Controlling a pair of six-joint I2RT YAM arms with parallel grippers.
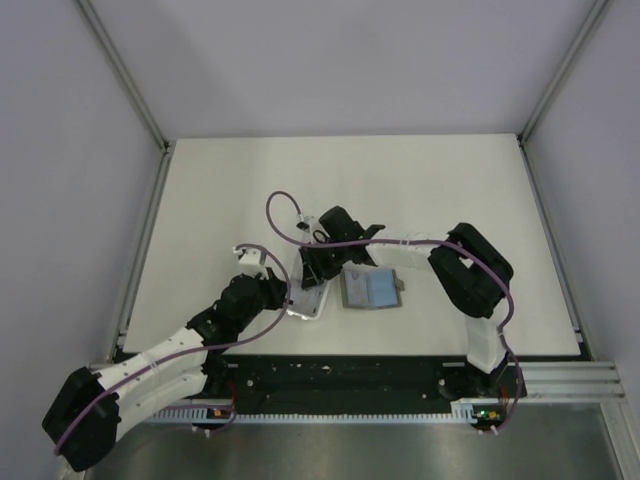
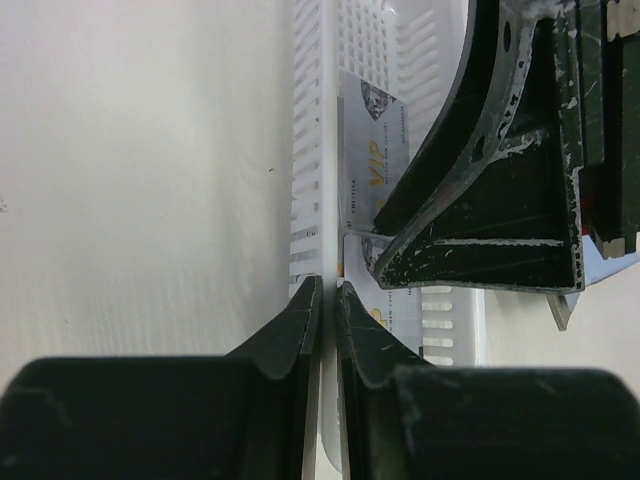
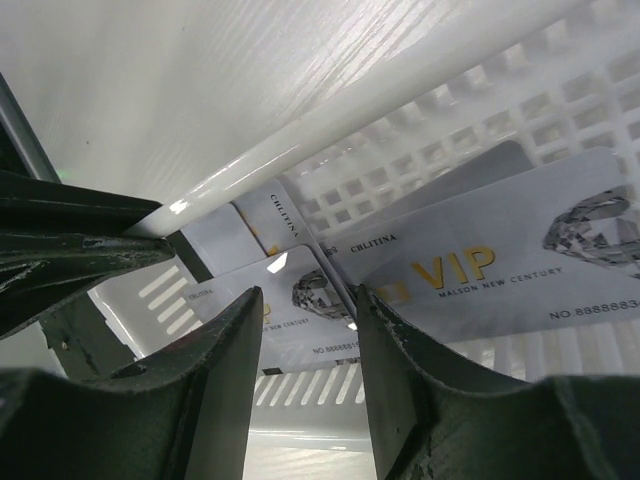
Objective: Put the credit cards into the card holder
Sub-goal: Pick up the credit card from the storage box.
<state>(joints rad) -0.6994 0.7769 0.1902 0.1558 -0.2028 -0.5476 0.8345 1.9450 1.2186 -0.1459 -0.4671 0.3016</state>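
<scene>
Judged from where things lay, the task was already partly done. The credit cards (image 3: 480, 260), silvery with gold "VIP" lettering, lay overlapping in the white tray (image 2: 305, 150), directly beneath the right end effector (image 3: 310, 300). At least three showed. More could be seen in the left half of the card holder (image 1: 372, 290), which lay open on the counter (image 1: 450, 190), bluish pockets up, just to the right of that end effector and a little nearer the arm bases; its pockets were too small in the overhead view to check closely.

The right end effector was partly open, its fingers apart by a clear gap and reaching down over the cards. A thin edge ran up between them, close to one finger, but nothing looked pinched. The left end effector (image 2: 327, 292) was closed on the tray's slotted side wall, apparently steadying it, with the cards just ahead of its tips.

What was left: gripping a card, carrying it across, sliding it into a pocket, then repeating for each other card
</scene>
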